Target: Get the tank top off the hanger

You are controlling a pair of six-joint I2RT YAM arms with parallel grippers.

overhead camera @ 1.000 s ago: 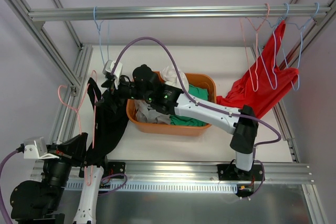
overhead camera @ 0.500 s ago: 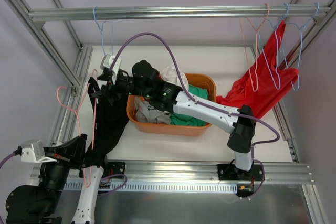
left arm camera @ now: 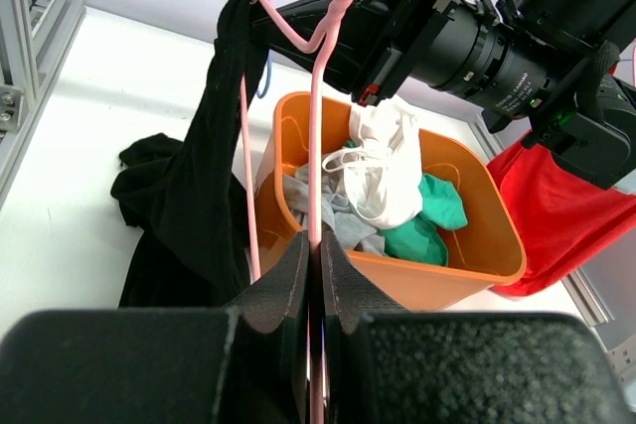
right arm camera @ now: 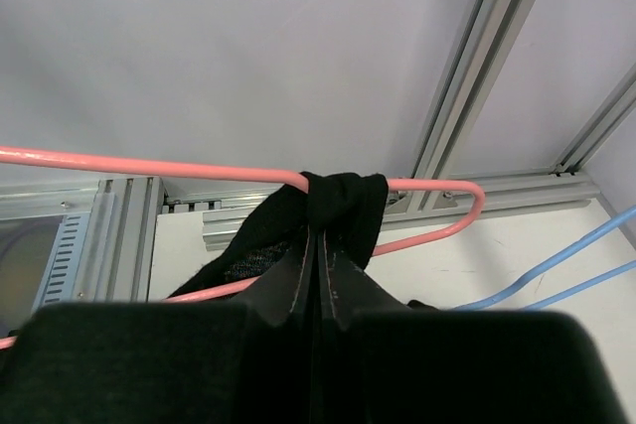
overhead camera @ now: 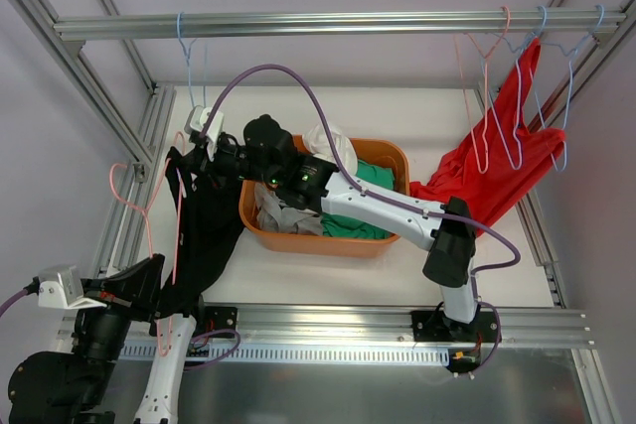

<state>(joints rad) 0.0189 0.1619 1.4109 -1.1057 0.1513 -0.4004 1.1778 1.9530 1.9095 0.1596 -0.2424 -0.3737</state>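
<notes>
Two right fingers — tank top strap apparently between

readable text: none | labels/brands: none legible | numbers/signs: none in any view

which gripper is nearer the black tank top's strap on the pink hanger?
Right. The right gripper is shut on the strap where it loops over the pink hanger; the left gripper clamps the hanger wire farther along.

R tool now tight on tank top
</notes>
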